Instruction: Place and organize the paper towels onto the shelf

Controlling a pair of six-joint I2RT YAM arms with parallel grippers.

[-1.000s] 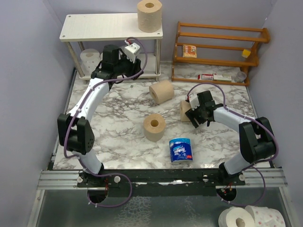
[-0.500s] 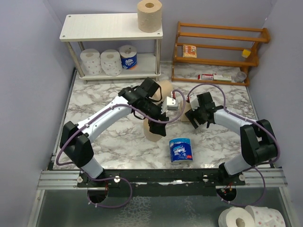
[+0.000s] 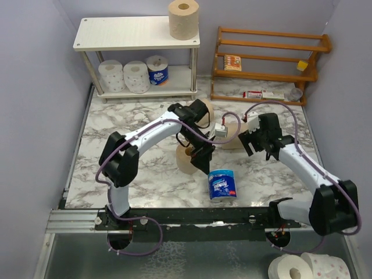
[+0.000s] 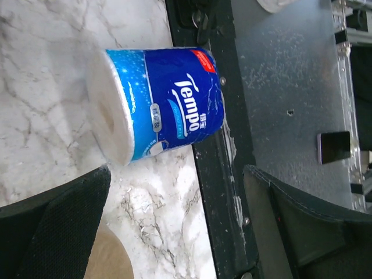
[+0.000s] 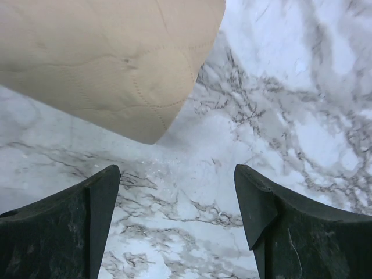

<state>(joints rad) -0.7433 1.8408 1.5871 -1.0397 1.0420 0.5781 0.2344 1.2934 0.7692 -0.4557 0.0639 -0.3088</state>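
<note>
The white shelf (image 3: 122, 32) carries a tan paper towel roll (image 3: 183, 18) on its top board. Its lower tier holds two pink-dotted white rolls (image 3: 110, 75) (image 3: 136, 77) and a blue-wrapped roll (image 3: 157, 70). My left gripper (image 3: 203, 163) (image 4: 180, 232) hangs open over the table, just short of a lying blue roll (image 3: 222, 184) (image 4: 157, 110) and beside an upright tan roll (image 3: 187, 163) (image 4: 107, 261). My right gripper (image 3: 249, 142) (image 5: 177, 221) is open and empty, close to another tan roll (image 3: 233, 138) (image 5: 110, 58). A further tan roll (image 3: 206, 107) shows partly behind the left arm.
An orange-brown wooden rack (image 3: 270, 58) with small items stands at the back right. A black rail (image 3: 203, 215) (image 4: 215, 174) runs along the table's near edge. Two white rolls (image 3: 296, 267) lie off the table at the bottom right. Purple walls enclose the sides.
My left arm has swung from the shelf's lower tier to mid-table and its jaws have opened wide; a blue roll now stands on that tier. My right gripper has drawn back slightly to the right.
</note>
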